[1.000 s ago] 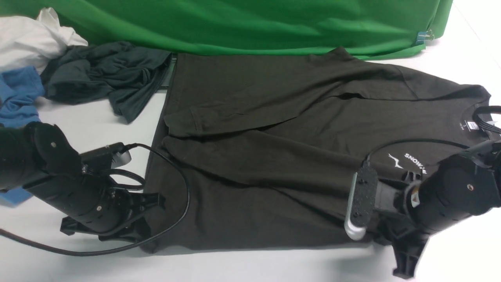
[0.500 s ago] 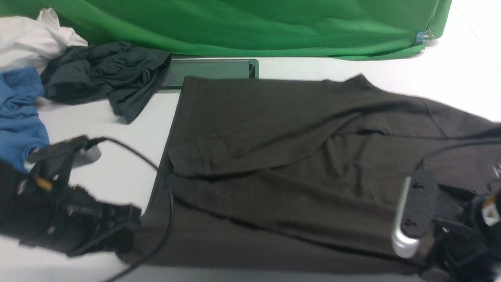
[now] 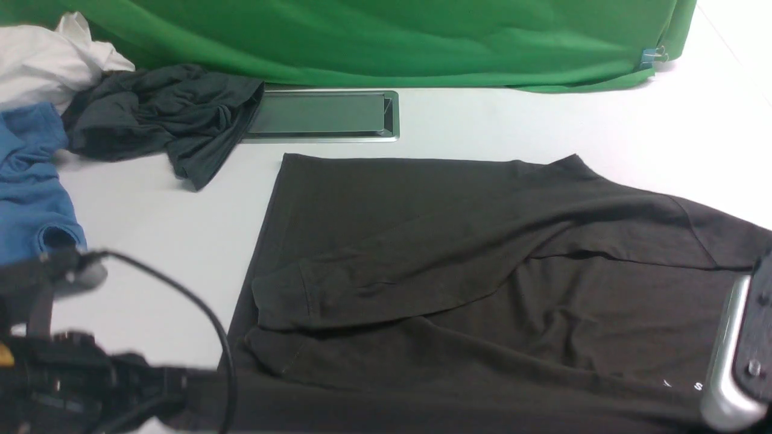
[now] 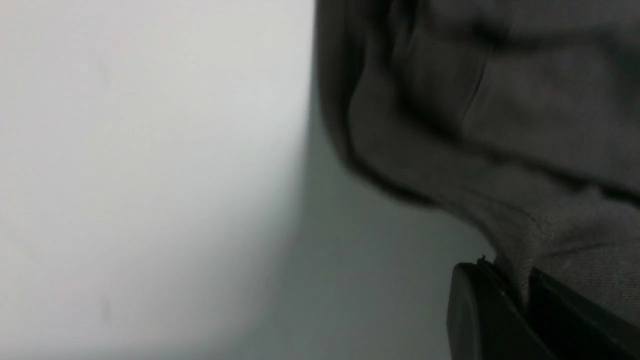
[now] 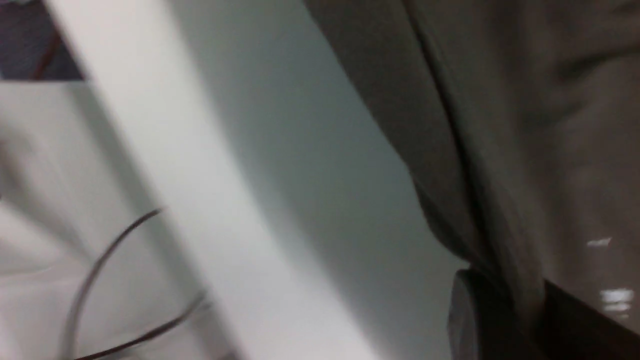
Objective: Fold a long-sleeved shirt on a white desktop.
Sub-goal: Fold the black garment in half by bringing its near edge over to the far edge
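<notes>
Long-sleeved shirt (image 3: 482, 253) is dark brownish-black and matte. It lies spread sideways on the white desktop (image 3: 543, 120), filling the near centre and right of the front view, hem end toward the robot's left, shoulder end toward the right and cut off by the frame. The far edge is straight and flat on the desktop, near the metal-framed hatch (image 3: 319, 114) but not touching it. Both sleeves are folded across the body, running right to left. The upper cuff (image 3: 283, 298) sits just above the lower cuff (image 3: 271, 349), both close to the hem side. There are soft diagonal creases through the middle, and a seam is visible at the far shoulder. A tiny bit of the white print (image 3: 698, 386) shows at the near right; the rest is hidden. The near edge runs out of frame. Left gripper (image 4: 522, 300) is clamped on a pinch of shirt fabric; the cloth puckers into the jaws and hangs off the desktop with shadow under it. Right gripper (image 5: 522, 310) is likewise closed on a bunched fold of the shirt, with fabric drawn tight up from the jaws. Both wrist views are blurred. Behind is the green cloth (image 3: 386, 42). On the far left are a crumpled charcoal garment (image 3: 157, 114), a blue garment (image 3: 30, 181) and a white garment (image 3: 42, 60), all well apart from the shirt. A black cable (image 3: 181, 301) loops over the left arm.
</notes>
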`<state>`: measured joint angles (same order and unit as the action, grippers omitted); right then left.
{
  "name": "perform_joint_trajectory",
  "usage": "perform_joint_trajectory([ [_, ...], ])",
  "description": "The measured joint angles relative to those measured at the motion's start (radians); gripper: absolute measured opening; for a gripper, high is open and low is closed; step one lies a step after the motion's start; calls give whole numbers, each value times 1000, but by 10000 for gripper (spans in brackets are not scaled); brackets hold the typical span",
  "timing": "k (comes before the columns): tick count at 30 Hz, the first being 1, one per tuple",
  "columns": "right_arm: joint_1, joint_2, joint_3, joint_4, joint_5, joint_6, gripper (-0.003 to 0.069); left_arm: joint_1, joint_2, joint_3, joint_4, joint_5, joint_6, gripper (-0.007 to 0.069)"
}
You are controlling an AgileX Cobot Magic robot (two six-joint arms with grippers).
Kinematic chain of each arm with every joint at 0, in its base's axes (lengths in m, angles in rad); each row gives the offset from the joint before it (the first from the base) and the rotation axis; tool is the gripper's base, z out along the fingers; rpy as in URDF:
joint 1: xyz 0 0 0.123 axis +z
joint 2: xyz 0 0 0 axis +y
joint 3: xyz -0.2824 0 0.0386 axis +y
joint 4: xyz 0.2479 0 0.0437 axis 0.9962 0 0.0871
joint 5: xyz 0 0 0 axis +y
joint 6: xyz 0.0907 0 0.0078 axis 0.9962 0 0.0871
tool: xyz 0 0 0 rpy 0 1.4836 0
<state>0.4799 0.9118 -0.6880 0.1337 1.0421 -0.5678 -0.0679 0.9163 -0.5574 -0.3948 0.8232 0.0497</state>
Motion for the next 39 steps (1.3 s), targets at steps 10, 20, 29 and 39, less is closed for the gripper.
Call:
perform_joint_trajectory([
  [10,-100,368,-332,-169,-44,-76,43,0,365,-432,6,-40,45,30],
  [20,-310,905,-849,-150,-68,-185,43,-8,930,-952,34,-118,57,31],
  [29,-322,1258,-999,-163,-253,-79,221,-7,1388,-1269,52,-242,48,215],
  [39,-326,1066,-999,-167,-259,242,672,15,1319,-1489,88,87,49,669],
])
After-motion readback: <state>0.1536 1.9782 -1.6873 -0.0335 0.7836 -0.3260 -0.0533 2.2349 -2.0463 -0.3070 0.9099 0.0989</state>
